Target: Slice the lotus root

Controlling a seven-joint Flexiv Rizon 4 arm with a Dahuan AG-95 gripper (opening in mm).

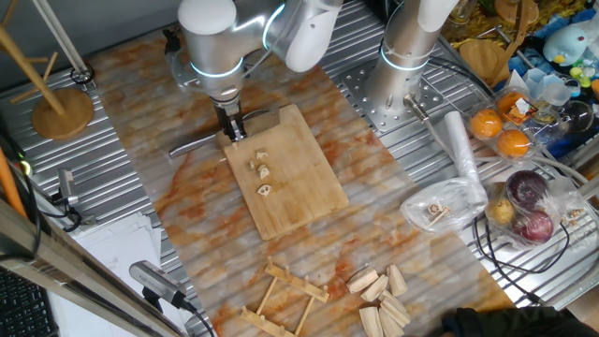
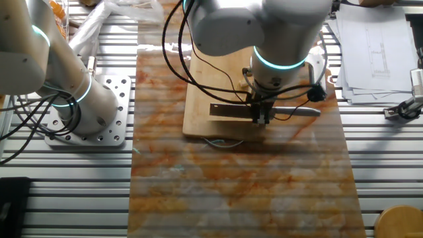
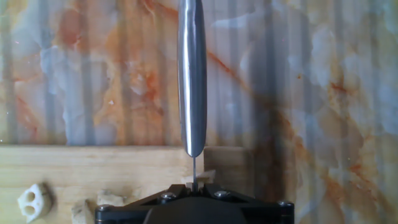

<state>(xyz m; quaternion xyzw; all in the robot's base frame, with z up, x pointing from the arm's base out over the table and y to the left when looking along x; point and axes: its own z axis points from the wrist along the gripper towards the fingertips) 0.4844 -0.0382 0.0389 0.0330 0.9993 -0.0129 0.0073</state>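
On the left of the bench (image 1: pixel 112 122) stands a round-based wooden stand (image 1: pixel 62 110); just right of it the gripper (image 1: pixel 233 133) hangs over the far corner of the wooden cutting board (image 1: pixel 299 187), its jaws clamped on a knife (image 2: pixel 264 111) whose steel handle (image 3: pixel 192 74) juts out over the marbled mat (image 2: pixel 238 185); the lotus root (image 1: pixel 262 170) lies cut into several pale pieces in a short line on the board, just beside the gripper, one holed slice (image 3: pixel 33 201) showing at the hand view's lower left; further right sit pale wooden wedge blocks (image 1: pixel 382 295), then a plastic bag (image 1: pixel 449 201), oranges (image 1: pixel 501 131) and red onions (image 1: pixel 531 206).
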